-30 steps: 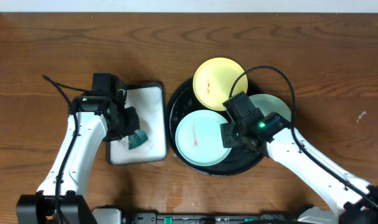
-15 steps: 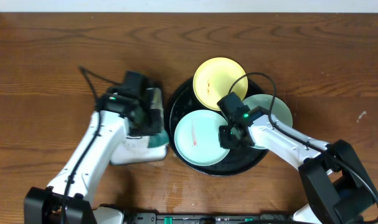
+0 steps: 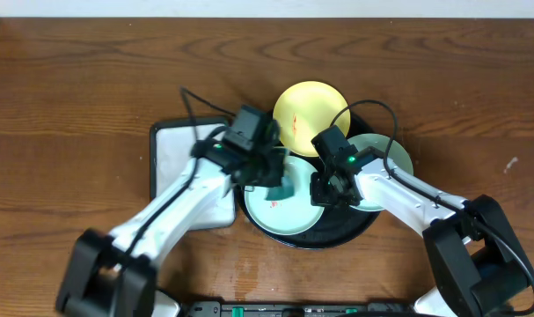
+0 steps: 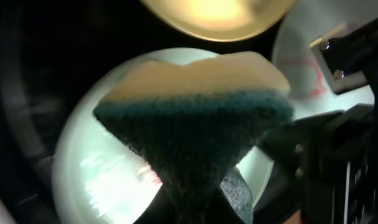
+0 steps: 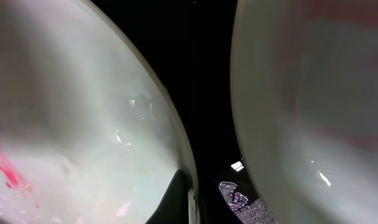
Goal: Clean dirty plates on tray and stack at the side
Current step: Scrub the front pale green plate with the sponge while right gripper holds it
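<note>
Dark wood counter (image 3: 73, 79), black tray (image 3: 324, 236) carrying three plates. Left fingers (image 3: 268, 172) pinch a green-and-white sponge (image 4: 195, 124) and hang over the front mint plate (image 3: 288, 216), which lies directly below the sponge tip. Right fingers (image 5: 176, 198) are pressed together on that plate's right rim, plate spreading left from them, red smear (image 5: 8, 173) on it. Second mint plate (image 3: 390, 154) just right of right fingers, yellow plate (image 3: 306, 110) beyond both. Plate round, no long axis. Left arm nearer the smear; next move likely straight down, then wipe.
</note>
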`<state>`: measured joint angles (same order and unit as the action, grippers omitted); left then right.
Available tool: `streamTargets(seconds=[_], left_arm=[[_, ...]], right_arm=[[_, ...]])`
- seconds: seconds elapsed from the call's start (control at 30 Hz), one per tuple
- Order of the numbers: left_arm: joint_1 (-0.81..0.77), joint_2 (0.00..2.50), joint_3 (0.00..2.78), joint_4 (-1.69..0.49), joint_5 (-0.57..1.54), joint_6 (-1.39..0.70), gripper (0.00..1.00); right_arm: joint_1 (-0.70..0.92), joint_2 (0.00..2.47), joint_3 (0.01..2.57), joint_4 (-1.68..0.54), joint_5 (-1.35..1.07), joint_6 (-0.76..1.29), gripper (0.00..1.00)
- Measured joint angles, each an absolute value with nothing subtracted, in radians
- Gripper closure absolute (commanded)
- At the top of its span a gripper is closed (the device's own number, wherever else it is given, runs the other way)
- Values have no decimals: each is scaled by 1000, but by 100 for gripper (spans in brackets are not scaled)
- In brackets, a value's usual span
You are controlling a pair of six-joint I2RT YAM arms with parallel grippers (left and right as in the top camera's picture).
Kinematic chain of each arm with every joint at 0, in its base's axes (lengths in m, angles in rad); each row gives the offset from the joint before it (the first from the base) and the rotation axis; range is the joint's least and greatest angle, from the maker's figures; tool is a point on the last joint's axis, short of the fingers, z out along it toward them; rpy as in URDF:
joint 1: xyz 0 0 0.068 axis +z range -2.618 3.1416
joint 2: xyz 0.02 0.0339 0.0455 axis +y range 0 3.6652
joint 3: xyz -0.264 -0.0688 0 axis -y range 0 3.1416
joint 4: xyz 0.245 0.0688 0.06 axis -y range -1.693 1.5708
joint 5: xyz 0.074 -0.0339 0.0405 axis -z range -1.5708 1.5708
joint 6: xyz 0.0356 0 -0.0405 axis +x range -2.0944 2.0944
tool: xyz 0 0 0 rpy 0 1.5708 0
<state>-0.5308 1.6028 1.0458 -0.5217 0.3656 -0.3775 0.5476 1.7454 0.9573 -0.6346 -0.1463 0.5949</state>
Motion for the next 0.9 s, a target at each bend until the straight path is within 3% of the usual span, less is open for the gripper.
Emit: streamTargets(seconds=[0.37,0.73,0.9], left_arm=[[-572,1835,1056,-456,469,-516,93],[-465,1833,1124,-772,276,-527,93],[-447,1838,1150,-820,204,-517,92]], right_arm=[[546,1745,957,-635,-149,595,99],[546,1745,958,-644,-149,595,99],[546,1746,959,-650,-165,595,99]])
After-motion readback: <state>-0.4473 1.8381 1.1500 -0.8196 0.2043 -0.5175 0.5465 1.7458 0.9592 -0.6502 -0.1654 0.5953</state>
